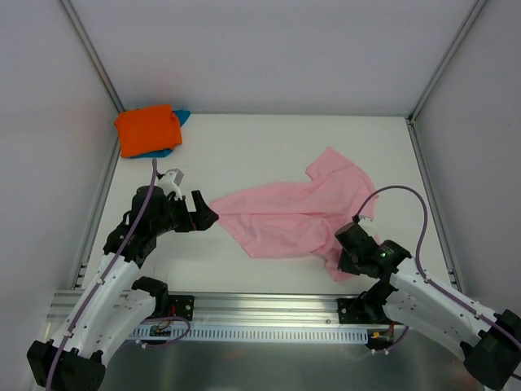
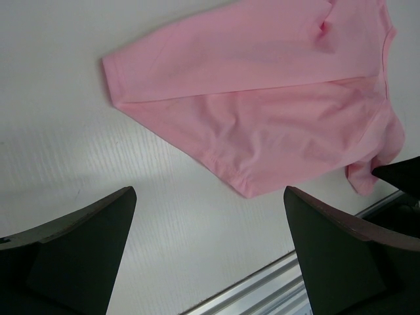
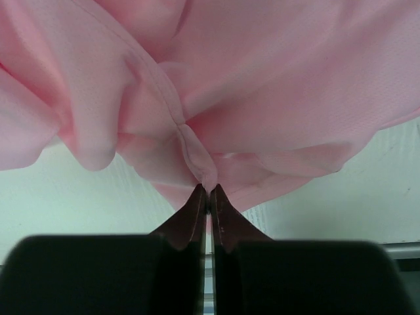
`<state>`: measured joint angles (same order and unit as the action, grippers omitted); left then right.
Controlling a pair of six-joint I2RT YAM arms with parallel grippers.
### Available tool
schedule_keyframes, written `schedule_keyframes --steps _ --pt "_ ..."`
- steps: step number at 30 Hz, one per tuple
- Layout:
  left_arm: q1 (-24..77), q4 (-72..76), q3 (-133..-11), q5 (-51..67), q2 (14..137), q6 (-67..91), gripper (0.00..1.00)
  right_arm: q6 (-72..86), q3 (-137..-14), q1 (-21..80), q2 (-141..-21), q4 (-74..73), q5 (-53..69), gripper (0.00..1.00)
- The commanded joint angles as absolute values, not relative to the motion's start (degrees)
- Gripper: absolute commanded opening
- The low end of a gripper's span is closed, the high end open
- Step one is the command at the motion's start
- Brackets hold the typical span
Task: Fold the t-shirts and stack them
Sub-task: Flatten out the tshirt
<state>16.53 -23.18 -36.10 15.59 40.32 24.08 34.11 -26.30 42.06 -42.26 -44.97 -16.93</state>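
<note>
The white table (image 1: 269, 147) is carrying everything: the pink t-shirt (image 1: 285, 216) is lying rumpled across its middle and right, while the orange t-shirt (image 1: 146, 129) is sitting folded on the teal-blue t-shirt (image 1: 182, 116) at the far left corner. The right gripper (image 3: 209, 191) is pinching a puckered fold at the pink shirt's near right edge, jaws together on the cloth. The left gripper (image 1: 208, 217) is hovering, jaws wide apart, just beside its left end. Flattening it well is likely calling for the left to be gripping that hem before either arm pulls.

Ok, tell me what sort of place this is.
Probably a robot lab test cell: a white table boxed in by plain white walls and aluminium framing, with a pink t-shirt laid out for practice.
</note>
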Motion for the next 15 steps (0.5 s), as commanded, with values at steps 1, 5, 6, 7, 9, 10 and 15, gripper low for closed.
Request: schedule_keyframes --steps 1,5,6,7,9,10,15 --pt "17.0 -22.9 -36.9 14.3 39.3 24.2 0.99 35.7 -25.6 42.7 -43.2 -42.1 -15.9 0.0" --pt "17.0 -22.1 -36.0 15.6 39.4 24.4 0.98 35.7 -27.3 43.5 -42.5 -43.1 -16.8 0.01" --pt "17.0 -21.5 -35.6 17.5 39.6 24.9 0.97 35.5 -27.9 43.5 -42.3 -43.5 -17.1 0.01" --pt "17.0 -20.9 -35.1 17.9 40.9 25.5 0.94 35.2 -29.0 43.4 -42.1 -44.3 -17.8 0.01" --pt "17.9 -21.0 -34.6 18.7 43.1 26.5 0.94 34.6 -30.0 43.4 -42.4 -44.8 -18.5 0.01" --pt "18.9 -21.4 -34.3 18.0 44.2 27.2 0.94 34.3 -30.3 43.4 -42.5 -44.9 -18.5 0.01" --pt "31.6 -18.6 -32.3 6.4 49.0 30.1 0.94 33.7 -30.8 43.4 -44.0 -43.1 -17.9 0.0"
